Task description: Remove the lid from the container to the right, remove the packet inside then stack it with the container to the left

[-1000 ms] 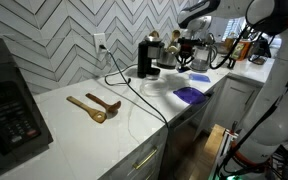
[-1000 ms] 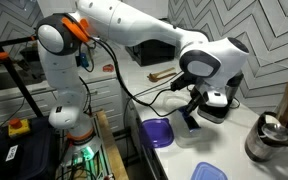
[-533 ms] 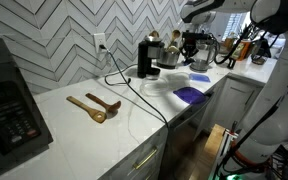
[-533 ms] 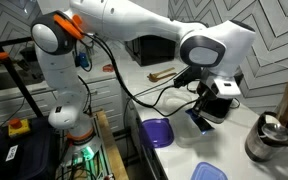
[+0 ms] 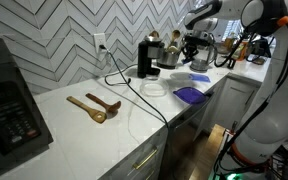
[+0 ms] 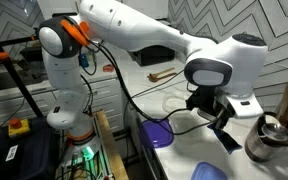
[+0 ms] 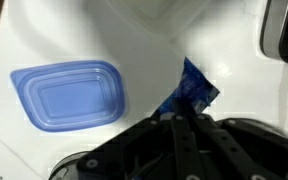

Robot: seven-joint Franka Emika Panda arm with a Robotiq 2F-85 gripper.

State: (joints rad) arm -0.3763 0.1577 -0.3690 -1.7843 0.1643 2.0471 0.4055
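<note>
**Packet** (image 7: 192,90): blue, pinched at its lower end by the gripper (image 7: 174,120), whose fingers are pressed together on it, lower centre of the wrist view. In an exterior view it shows as a dark tilted strip (image 6: 229,138), right of centre, clear of the counter.

**Lid** (image 7: 67,95): pale blue, flat on the counter (image 5: 84,135), left of the wrist frame and apart from the packet.

**Surroundings:**
- Purple piece (image 6: 156,133) at the counter edge, lower centre.
- Metal pot (image 6: 267,138) at the right edge, near the gripper.
- Black cable (image 5: 134,95) across the counter.
- Wooden spoons (image 5: 94,105), left of centre.
- Black appliance (image 5: 144,57) by the wall.

**Setting:** white counter; herringbone tile wall (image 5: 64,35).
</note>
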